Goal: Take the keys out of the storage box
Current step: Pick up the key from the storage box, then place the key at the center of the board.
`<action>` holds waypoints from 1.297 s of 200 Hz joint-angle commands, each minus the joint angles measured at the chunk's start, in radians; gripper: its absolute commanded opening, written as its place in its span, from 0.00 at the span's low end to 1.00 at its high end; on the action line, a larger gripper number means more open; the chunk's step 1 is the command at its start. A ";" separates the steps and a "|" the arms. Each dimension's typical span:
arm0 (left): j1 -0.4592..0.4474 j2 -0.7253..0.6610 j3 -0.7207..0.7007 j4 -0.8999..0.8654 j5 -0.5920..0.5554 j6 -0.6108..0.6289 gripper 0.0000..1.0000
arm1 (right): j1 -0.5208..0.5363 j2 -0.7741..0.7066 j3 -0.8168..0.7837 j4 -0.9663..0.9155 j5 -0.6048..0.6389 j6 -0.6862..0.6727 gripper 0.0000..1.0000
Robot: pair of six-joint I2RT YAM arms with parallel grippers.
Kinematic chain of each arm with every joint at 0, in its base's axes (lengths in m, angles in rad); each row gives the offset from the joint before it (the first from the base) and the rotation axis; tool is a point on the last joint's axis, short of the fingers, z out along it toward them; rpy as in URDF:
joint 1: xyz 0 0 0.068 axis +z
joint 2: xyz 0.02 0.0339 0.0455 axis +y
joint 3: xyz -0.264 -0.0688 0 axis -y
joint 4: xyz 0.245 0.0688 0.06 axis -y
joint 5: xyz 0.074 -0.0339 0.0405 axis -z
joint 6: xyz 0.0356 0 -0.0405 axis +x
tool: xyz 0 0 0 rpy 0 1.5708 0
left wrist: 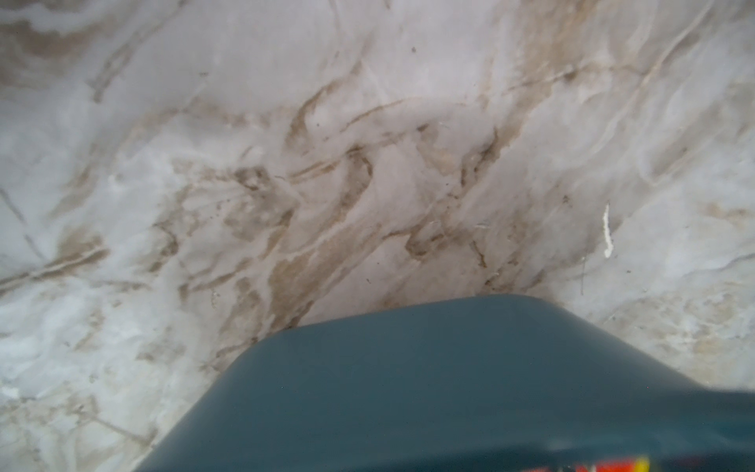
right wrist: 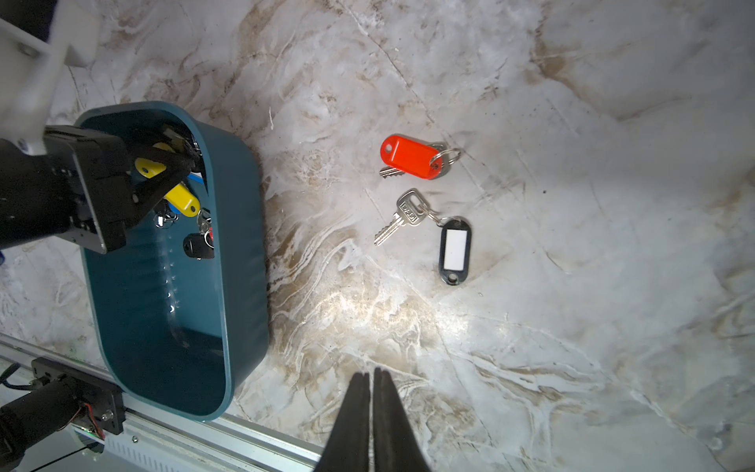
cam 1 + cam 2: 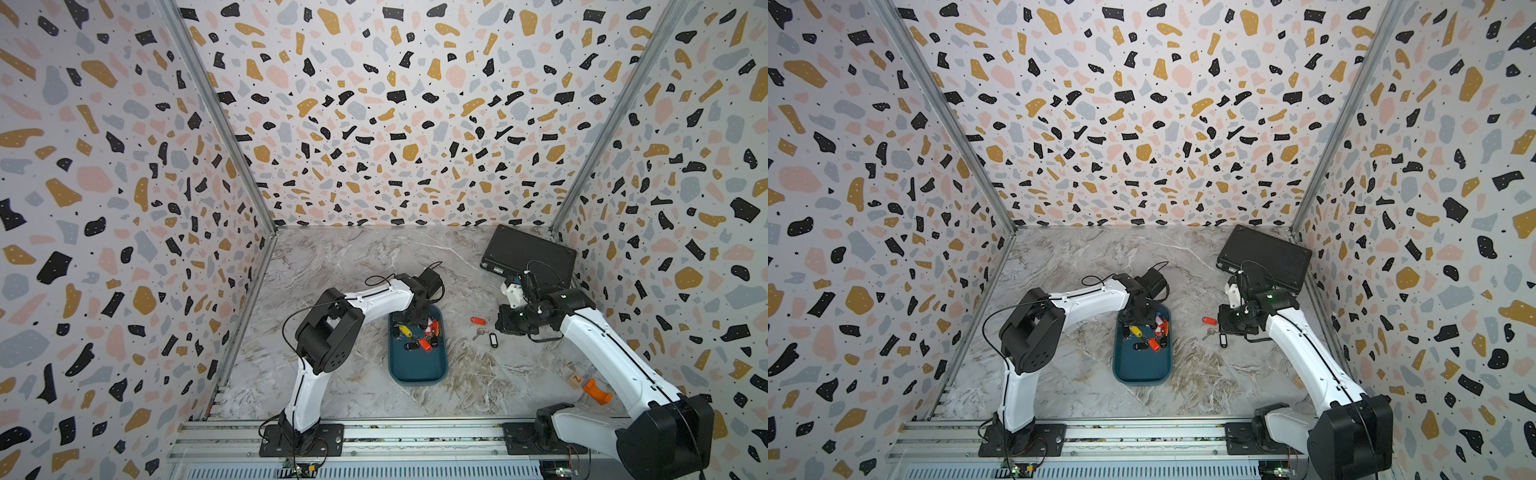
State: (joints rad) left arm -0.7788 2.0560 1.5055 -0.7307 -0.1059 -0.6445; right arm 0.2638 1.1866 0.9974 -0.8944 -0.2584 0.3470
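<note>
Two near-edge items: an orange hook point(image 3: 597, 392) and a wooden block point(image 3: 575, 380) lie side by side at lower right in a top view.
Storage box point(image 3: 417, 370): stands on the marble table point(image 3: 332, 270), lower centre in both top views, long side running away from the rail point(image 3: 374, 436); its near half shows bare floor.
Keys point(image 3: 419, 332): heaped in the box's far half, with red, black and yellow tags; the yellow tag point(image 2: 184, 198) lies right under the left fingers.
Left gripper point(image 2: 186, 161): dipped into the far end of the box, jaws pressed together among the keys; what they pinch, if anything, cannot be told.
Keys already out: a red-tagged key point(image 2: 410, 157) and a black-tagged key point(image 2: 454, 250) lie on the table right of the box, near each other but apart.
Right gripper point(image 2: 371, 380): above the table near those two keys, jaws drawn to a thin slit, nothing between them.
Black case point(image 3: 530, 253): closed, far right corner.
</note>
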 commanded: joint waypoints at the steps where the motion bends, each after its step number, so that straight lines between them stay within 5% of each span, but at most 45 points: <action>1: 0.002 -0.009 -0.013 -0.003 0.003 -0.007 0.00 | 0.000 -0.032 -0.006 -0.040 -0.002 -0.009 0.10; 145: -0.016 -0.410 -0.107 -0.159 0.039 -0.041 0.00 | 0.000 -0.065 -0.017 -0.054 -0.027 0.005 0.09; 170: 0.057 -0.483 -0.115 -0.183 0.071 -0.021 0.00 | 0.000 -0.065 -0.010 -0.071 -0.051 -0.001 0.09; 203: 0.269 -0.546 -0.192 -0.173 0.132 0.043 0.00 | 0.009 -0.073 0.004 -0.093 -0.077 -0.003 0.10; 259: 0.520 -0.428 -0.281 -0.055 0.250 0.144 0.00 | 0.142 -0.049 0.035 -0.108 -0.041 0.039 0.16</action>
State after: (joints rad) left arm -0.2970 1.5677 1.2434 -0.8482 0.0597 -0.5636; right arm 0.3389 1.1378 0.9844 -0.9672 -0.3210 0.3603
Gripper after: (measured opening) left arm 0.047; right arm 0.142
